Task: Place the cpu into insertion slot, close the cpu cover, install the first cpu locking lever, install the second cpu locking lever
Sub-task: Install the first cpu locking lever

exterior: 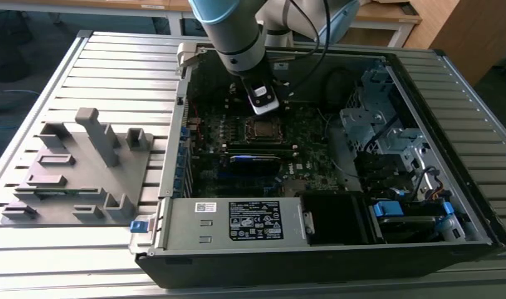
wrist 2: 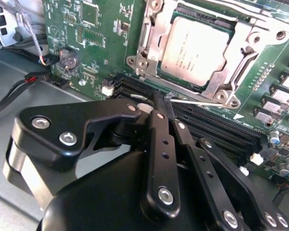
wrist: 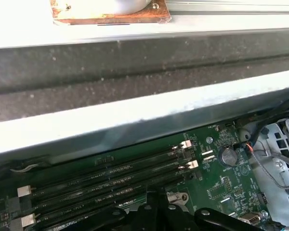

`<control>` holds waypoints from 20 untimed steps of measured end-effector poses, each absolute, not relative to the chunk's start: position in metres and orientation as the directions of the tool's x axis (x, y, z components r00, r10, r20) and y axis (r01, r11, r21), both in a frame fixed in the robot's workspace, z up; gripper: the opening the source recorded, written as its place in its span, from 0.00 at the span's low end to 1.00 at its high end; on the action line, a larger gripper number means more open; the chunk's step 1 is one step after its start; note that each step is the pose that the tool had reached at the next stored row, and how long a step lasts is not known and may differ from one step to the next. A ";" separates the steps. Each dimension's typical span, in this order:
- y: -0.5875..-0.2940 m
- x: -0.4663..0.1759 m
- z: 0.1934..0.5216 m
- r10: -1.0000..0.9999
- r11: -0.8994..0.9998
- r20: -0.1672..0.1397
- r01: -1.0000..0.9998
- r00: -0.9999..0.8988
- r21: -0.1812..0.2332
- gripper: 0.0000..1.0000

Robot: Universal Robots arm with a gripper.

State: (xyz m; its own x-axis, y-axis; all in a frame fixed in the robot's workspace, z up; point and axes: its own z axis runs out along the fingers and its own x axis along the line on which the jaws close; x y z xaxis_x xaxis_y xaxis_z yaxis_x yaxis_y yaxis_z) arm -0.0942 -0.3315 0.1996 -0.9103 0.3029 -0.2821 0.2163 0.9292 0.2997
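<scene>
Inside the insertion slot [wrist 2: 202,13], on the green motherboard [wrist 2: 96,43]: the cpu [wrist 2: 197,48], seated flat, dull silver top with several lines of dark print.

Cpu cover [wrist 2: 241,53]: silver frame plate, lying down around the chip, which shows through its cut-out.

Lever [wrist 2: 197,102]: thin bright rod running along the socket's edge beside the memory slots [wrist 2: 216,130]. Its end meets the pincer's tips.

Pincer [wrist 2: 160,103]: black, drawn narrow, fingertips close together at the lever's end. Whether they pinch the rod cannot be told. In the exterior view the pincer [exterior: 265,112] hangs from the arm [exterior: 236,37] just above the socket.

Memory slots: long, black, parallel, with small white lettering along them in the first wrist view.

Coin battery [wrist 2: 67,58]: round, silver, well apart from the socket.

Computer case [exterior: 319,255]: black, lying open on the slatted bench [exterior: 111,68].

Label [exterior: 254,220]: black panel with white print and symbols, on the grey power supply.

Grey fixture [exterior: 78,168]: moulded block with upright posts, on the bench at the exterior view's left of the case.
</scene>
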 end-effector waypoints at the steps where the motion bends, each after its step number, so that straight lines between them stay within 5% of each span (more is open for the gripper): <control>1: -0.332 -0.094 0.200 0.303 0.929 -0.282 0.216 -0.910 0.300 0.10; 20: -0.342 -0.095 0.200 0.312 0.914 -0.267 0.212 -0.912 0.345 0.10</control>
